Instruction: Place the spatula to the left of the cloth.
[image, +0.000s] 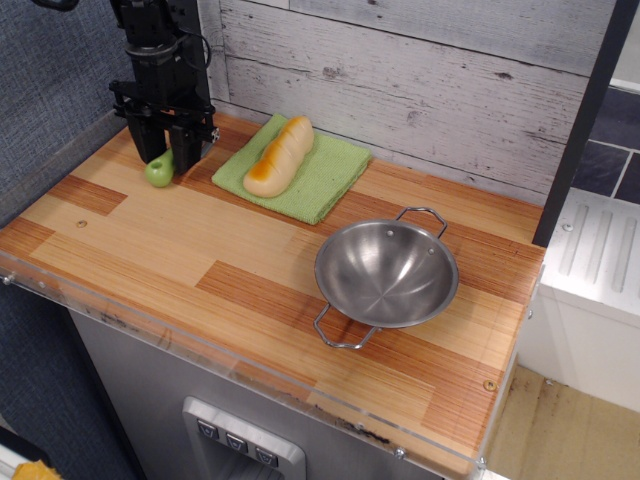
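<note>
The light green cloth (325, 175) lies flat at the back of the wooden counter (200, 250). My black gripper (166, 150) points down just left of the cloth, low over the counter. The spatula's rounded light green handle (159, 171) sticks out below the fingers; its grey blade is hidden behind the gripper. The fingers stand on either side of the spatula, and I cannot tell whether they still grip it or whether it rests on the counter.
A yellow-orange bread roll (280, 155) lies on the cloth's left part. A steel two-handled bowl (386, 273) sits right of centre. A whitewashed plank wall (400, 70) runs behind the counter, and a clear rim (200, 345) edges its front.
</note>
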